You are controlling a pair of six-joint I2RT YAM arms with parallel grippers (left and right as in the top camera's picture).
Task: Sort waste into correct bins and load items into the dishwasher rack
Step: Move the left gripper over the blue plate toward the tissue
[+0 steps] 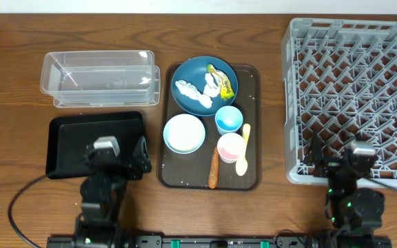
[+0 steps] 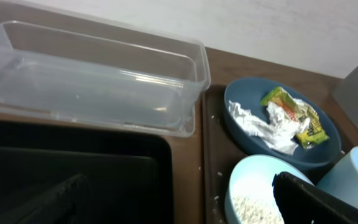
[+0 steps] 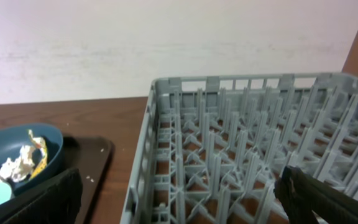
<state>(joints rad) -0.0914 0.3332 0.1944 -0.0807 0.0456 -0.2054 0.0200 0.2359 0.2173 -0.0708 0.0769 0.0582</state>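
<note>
On the dark blue plate (image 1: 188, 72) lie crumpled tissue (image 1: 193, 93) and a yellow-green wrapper (image 1: 220, 81). The white bowl (image 1: 184, 133) holds rice grains (image 2: 253, 208). A light blue cup (image 1: 229, 119), a pink cup (image 1: 230, 147), a pale yellow spoon (image 1: 243, 151) and a carrot stick (image 1: 214, 169) lie nearby. The clear tub (image 1: 98, 76) and the black tray (image 1: 67, 138) are at the left. My left gripper (image 1: 118, 155) is open and empty over the black tray's right part. My right gripper (image 1: 353, 162) is open and empty at the near edge of the grey rack (image 1: 357, 83).
The plate, bowl, cups, spoon and carrot stick all sit on a dark brown serving tray (image 1: 253, 96) between the bins and the rack. A few loose rice grains (image 2: 213, 199) lie on it. The rack holds nothing.
</note>
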